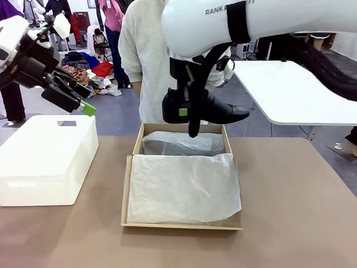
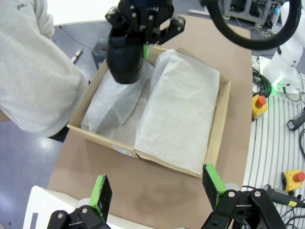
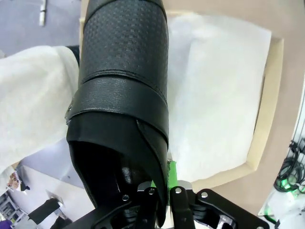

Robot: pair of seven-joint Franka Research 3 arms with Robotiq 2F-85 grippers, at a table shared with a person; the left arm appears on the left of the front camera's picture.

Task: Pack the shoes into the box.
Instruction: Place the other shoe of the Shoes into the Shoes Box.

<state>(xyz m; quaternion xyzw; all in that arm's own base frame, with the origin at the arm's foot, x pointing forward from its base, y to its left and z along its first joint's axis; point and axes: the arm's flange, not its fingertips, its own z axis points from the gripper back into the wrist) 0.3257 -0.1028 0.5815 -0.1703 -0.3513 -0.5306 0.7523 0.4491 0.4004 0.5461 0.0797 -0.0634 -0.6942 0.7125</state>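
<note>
One black shoe (image 1: 215,110) hangs above the far end of the box (image 1: 127,190), toe pointing right. My right gripper (image 1: 187,114) is shut on the shoe's heel-side rim. The right wrist view looks down the shoe (image 3: 124,95), with the fingers (image 3: 177,200) pinching its edge above the box rim (image 3: 267,109). The brown cardboard box is lined with white tissue paper (image 1: 184,187), which bulges at the far end. My left gripper (image 1: 75,97) is open and raised at the left, holding nothing. In its own view, its pads (image 2: 101,191) frame the box (image 2: 220,119) and the shoe (image 2: 125,52).
A large white box (image 1: 47,159) stands on the brown table at the left, under my left gripper. A person in a pale sweater (image 1: 145,61) stands right behind the cardboard box. A white table (image 1: 295,89) is at the back right. Red stop buttons (image 2: 259,101) lie beside the table.
</note>
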